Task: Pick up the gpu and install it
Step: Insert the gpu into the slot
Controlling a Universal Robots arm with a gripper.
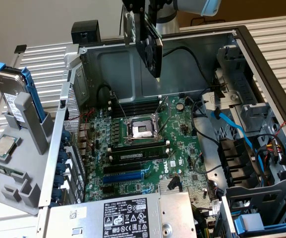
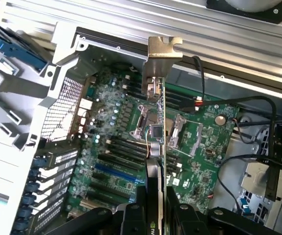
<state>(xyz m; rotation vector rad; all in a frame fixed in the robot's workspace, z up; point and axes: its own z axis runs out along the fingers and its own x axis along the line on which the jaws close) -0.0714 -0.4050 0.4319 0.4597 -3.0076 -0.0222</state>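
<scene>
The open computer case [image 1: 123,64] lies on its side on the desk [image 1: 276,44], with the green motherboard [image 1: 182,144] flat on its floor. The power supply [image 1: 128,213] sits along the case's near edge in the exterior view, and loose cables crowd the side at that view's right.

The gpu [image 1: 150,42] hangs in the air above the case's far wall, well clear of the board and touching nothing but the claw [image 2: 155,215]. The claw pinches the gpu, one finger on each face of the card. In the wrist view the gpu [image 2: 156,147] shows edge-on over the CPU socket [image 2: 153,129].

The step in hand looks like the carry-and-line-up over the expansion slots, the blue slot [image 1: 125,177] and the black ones beside it, which lie toward the near edge of the board. They are well apart from where the card hangs.

To do it well, the card's long edge should run parallel to those slots before any descent. The silver bracket [image 2: 161,49] should face the case's vented rear wall [image 2: 65,112], where the slot openings are. A twist here would probably set the connector across the slot rather than into it.

The card should travel high enough to clear the socket's lever and the RAM sticks [image 1: 138,156] — and stay upright, since a tilted card could slip in so narrow a pinch.
</scene>
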